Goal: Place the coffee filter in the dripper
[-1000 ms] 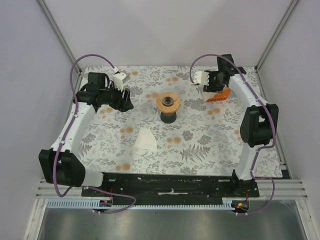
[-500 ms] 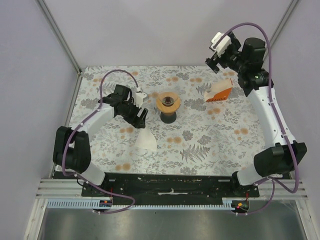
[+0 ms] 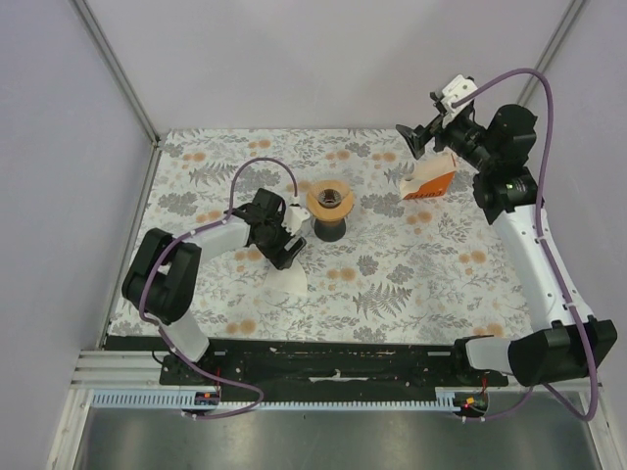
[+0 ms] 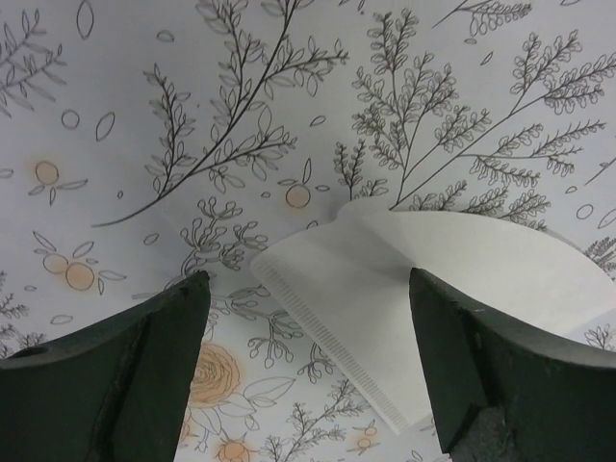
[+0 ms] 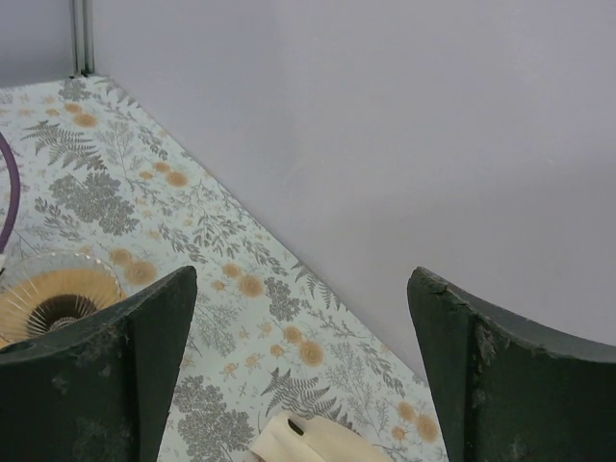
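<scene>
Coffee filter [image 3: 287, 282] lies flat on the floral desk [image 3: 411, 274], near the dripper [image 3: 330, 203], not in it. Left gripper [image 3: 283, 247] hovers right above it, jaws wide apart, empty. Right gripper [image 3: 419, 139], raised by the orange-and-white box [image 3: 429, 181], gapes empty too.

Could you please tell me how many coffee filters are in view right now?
1. The coffee filter lies flat on the table, near-left of the dripper, below the open left fingers. The orange-and-white box at far right could hide more; its inside is not visible.
</scene>
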Robot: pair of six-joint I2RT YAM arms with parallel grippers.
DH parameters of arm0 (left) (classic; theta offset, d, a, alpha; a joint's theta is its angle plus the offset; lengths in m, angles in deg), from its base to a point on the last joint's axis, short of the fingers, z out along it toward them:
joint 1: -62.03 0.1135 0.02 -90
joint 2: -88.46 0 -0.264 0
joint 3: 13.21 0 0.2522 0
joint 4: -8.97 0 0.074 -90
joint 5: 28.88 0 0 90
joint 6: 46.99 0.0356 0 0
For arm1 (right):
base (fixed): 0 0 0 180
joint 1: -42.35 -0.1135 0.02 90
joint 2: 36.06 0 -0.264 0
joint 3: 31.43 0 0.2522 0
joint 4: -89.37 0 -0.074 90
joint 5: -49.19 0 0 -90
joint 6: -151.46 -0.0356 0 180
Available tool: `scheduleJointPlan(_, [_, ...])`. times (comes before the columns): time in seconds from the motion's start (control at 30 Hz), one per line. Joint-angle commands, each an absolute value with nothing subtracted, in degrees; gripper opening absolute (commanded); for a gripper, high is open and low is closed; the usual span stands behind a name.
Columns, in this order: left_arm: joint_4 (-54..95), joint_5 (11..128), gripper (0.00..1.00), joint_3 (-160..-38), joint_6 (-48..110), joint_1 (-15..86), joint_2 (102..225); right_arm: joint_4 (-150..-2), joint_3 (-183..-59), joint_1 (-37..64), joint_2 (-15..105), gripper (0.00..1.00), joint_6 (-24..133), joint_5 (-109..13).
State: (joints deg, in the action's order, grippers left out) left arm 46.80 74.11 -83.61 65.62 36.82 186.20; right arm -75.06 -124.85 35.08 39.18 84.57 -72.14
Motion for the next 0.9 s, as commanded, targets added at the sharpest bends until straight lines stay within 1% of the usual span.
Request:
scheduleJointPlan(0.0, [41.37, 69.3, 0.89, -81.03, 69.46, 34.44, 188.83, -81.17, -123.77, 35.23, 35.14, 0.97, 78.34, -73.94])
scheduleJointPlan(0.07, [40.48, 68.42, 0.86, -80.14, 69.37, 34.26, 189.8, -82.83, -122.63, 35.23, 34.08, 0.97, 77.2, -75.35])
scheduleJointPlan(0.13, [40.39, 68.07, 0.81, -79.79, 69.02, 34.26, 190.5, -84.25, -122.19, 35.23, 33.38, 0.97, 76.14, -76.14])
scheduleJointPlan(0.17, [40.39, 67.89, 0.74, -79.53, 68.94, 34.26, 190.77, -84.34, -122.27, 35.32, 33.2, 0.97, 75.88, -76.4])
scheduleJointPlan(0.27, [40.31, 66.66, 0.5, -78.65, 68.58, 34.25, 191.47, -84.16, -122.36, 35.23, 32.67, 0.97, 75.52, -76.58])
scheduleJointPlan(0.37, [40.04, 66.75, 0.33, -78.21, 68.67, 34.34, 191.21, -84.25, -122.19, 35.23, 32.67, 0.97, 74.91, -76.76])
scheduleJointPlan(0.43, [40.3, 66.75, 0.11, -78.29, 68.58, 34.34, 191.29, -84.51, -122.01, 35.23, 32.58, 0.97, 74.12, -77.28])
scheduleJointPlan(0.47, [40.39, 66.75, 0.02, -78.29, 68.67, 34.43, 191.21, -84.51, -121.92, 35.14, 32.67, 0.97, 73.68, -77.63])
scheduleJointPlan(0.63, [43.02, 68.94, 0.02, -78.91, 68.85, 36.62, 188.32, -84.51, -121.4, 35.14, 32.41, 0.96, 70.43, -78.95])
scheduleJointPlan(0.87, [49.79, 75.35, 0.02, -81.81, 69.02, 43.65, 179.18, -85.13, -117.8, 34.62, 32.32, 0.95, 59.55, -80.46])
